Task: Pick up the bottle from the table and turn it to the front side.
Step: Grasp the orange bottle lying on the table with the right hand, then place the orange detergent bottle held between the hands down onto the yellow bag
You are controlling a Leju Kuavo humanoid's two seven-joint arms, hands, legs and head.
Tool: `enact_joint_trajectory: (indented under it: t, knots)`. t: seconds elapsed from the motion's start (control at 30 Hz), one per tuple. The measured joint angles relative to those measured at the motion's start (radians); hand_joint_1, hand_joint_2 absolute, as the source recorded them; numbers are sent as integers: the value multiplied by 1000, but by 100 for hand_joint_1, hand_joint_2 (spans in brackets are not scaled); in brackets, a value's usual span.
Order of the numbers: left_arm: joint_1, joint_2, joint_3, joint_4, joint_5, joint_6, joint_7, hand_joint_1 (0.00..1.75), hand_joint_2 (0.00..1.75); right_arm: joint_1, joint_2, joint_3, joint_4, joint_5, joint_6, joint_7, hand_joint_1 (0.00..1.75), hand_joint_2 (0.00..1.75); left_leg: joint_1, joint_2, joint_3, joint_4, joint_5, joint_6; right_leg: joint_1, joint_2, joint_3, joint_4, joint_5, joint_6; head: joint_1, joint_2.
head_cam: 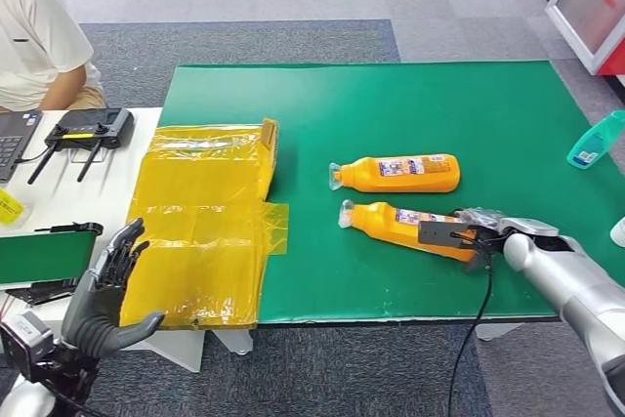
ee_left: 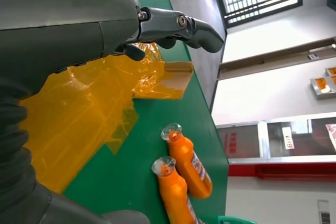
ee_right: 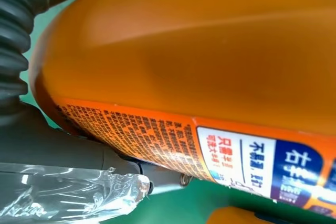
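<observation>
The near bottle (head_cam: pixel 401 226), lying on the green surface (head_cam: pixel 442 104), is gripped at its base by the right hand (head_cam: pixel 479 236) for turning; the left hand (head_cam: pixel 110 290) is held open, idle.

Silver arm casing (head_cam: pixel 582 285) is being paired with dark grey hands: left hand (head_cam: pixel 104 295), right hand (head_cam: pixel 476 238). A black cable (head_cam: pixel 472 334) is being trailed, ribbed grey cover (ee_left: pixel 13 150) and screws (ee_left: pixel 181 21) showing.
</observation>
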Motion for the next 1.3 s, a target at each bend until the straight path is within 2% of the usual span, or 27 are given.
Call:
enact_joint_trajectory:
  t: [0.37,0.53,0.7,0.9,1.0,1.1,1.2,1.3]
  knots:
    - [-3,4,0,1,28,-11,16,0,175,-5,-25,17,-6,-123,5,-18,175,175,0,0,0,0,0,0,0,0,0,0,0,0,0,0]
    - [3,9,0,2,46,-12,21,0,175,19,-57,12,-52,-243,6,-63,175,175,0,0,0,0,0,0,0,0,0,0,0,0,0,0]
    - [15,14,0,2,70,-17,24,0,175,113,-81,-44,-155,-447,15,-140,175,175,0,0,-1,0,-1,-1,0,0,0,0,0,0,0,0]
    - [33,14,0,2,100,-27,26,0,175,272,-73,-134,-330,-553,-8,-201,175,175,1,0,-5,0,-1,-1,1,0,-4,0,-1,-1,0,0]
    - [41,9,0,0,112,-34,32,0,175,345,-44,-186,-412,-536,-46,-223,175,175,1,0,-7,0,-1,-1,1,0,-6,1,-1,-1,0,0]
    - [49,-2,0,-13,113,-24,42,0,175,405,13,-241,-496,-447,-131,-217,175,175,1,0,-9,0,-1,-1,1,0,-7,1,-1,-1,0,0]
    - [53,-20,2,-41,144,-34,67,0,175,451,86,-288,-580,-371,-195,-199,175,175,1,0,-10,0,-1,-1,2,0,-8,1,-1,-1,0,0]
    - [49,-49,3,-67,266,-94,119,0,175,493,178,-341,-663,-339,-207,-199,175,175,1,0,-10,0,0,-1,2,0,-9,1,-1,-1,0,0]
